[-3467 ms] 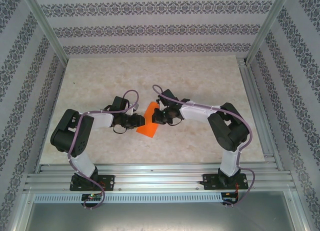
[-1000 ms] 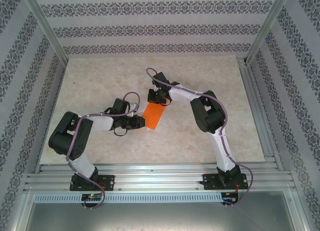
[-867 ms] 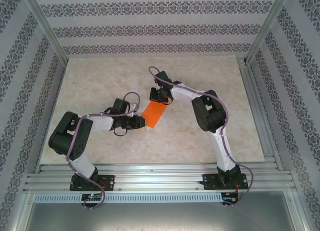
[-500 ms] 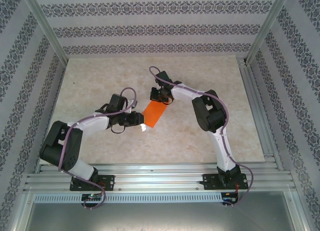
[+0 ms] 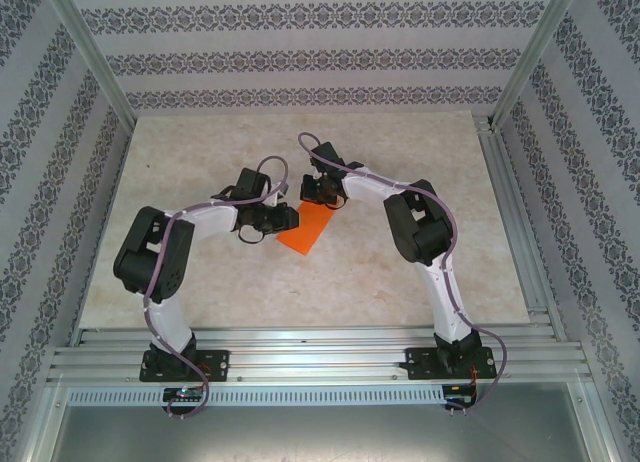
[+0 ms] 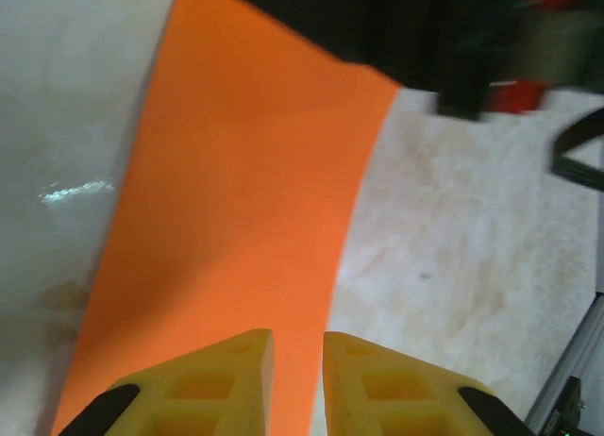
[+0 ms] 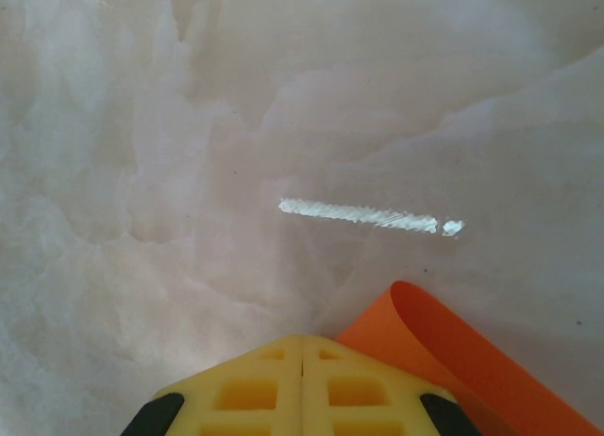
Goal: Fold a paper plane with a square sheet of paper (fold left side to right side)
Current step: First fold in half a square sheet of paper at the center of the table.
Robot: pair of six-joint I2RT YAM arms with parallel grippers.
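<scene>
The square sheet of paper [image 5: 312,232] is bright orange and lies folded into a long strip on the table's middle. My left gripper [image 5: 292,220] is at its left edge. In the left wrist view the strip [image 6: 245,200] runs away from my left gripper [image 6: 297,346], whose yellow fingers [image 6: 226,360] stand a narrow gap apart over the paper's right edge. My right gripper [image 5: 320,200] is at the strip's far end. In the right wrist view it [image 7: 302,340] is shut, with a curled orange edge [image 7: 472,360] just right of its tips.
The tabletop [image 5: 200,162] is pale marble with a bright glare streak [image 7: 359,214]. Aluminium rails [image 5: 320,357] run along the near edge and the right side [image 5: 505,202]. Patterned walls close in the back and sides. The right arm's dark body [image 6: 444,40] looms beyond the paper.
My left gripper has moved up and right from the paper's lower left corner to its left edge, and its jaws have narrowed. The right arm has moved to the paper's far end.
</scene>
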